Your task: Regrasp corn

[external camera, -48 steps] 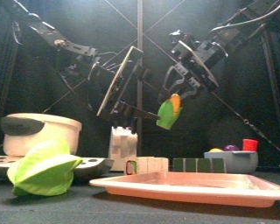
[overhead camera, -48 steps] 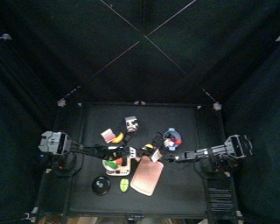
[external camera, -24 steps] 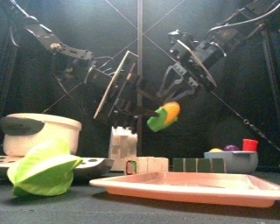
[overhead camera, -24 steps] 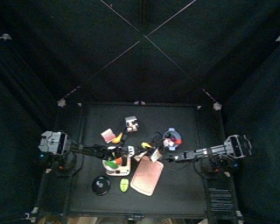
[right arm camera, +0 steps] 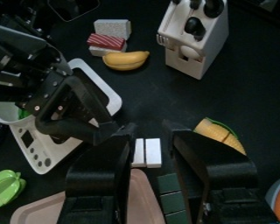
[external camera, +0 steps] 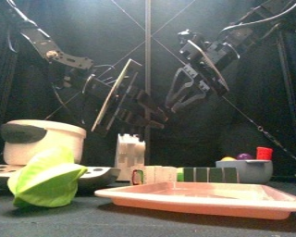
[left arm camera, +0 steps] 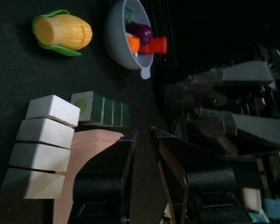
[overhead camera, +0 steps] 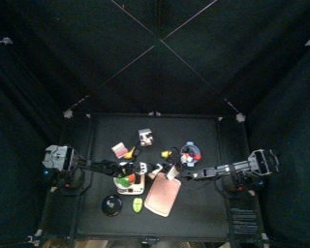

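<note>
The corn point(left arm camera: 63, 31), yellow with a green husk, lies on the black table next to a grey bowl point(left arm camera: 129, 35). It also shows in the right wrist view point(right arm camera: 219, 134), beside and below my right gripper. It is hidden in the front view. My right gripper point(right arm camera: 154, 150) is open and empty, hanging above the table point(external camera: 178, 93). My left gripper point(left arm camera: 149, 140) is shut and empty, close to the right one point(external camera: 116, 93). The two grippers face each other over the pink tray point(overhead camera: 165, 197).
A pink tray point(external camera: 200, 194) lies at the front. A green leafy toy point(external camera: 45, 180) and a white pot point(external camera: 40, 139) stand front left. A row of blocks point(left arm camera: 49, 140), a banana point(right arm camera: 129, 59) and a white cube point(right arm camera: 192, 31) are around.
The corn was in my right gripper in the air, tilted, and has left it; it now lies on the table. The left arm has moved down a little.
</note>
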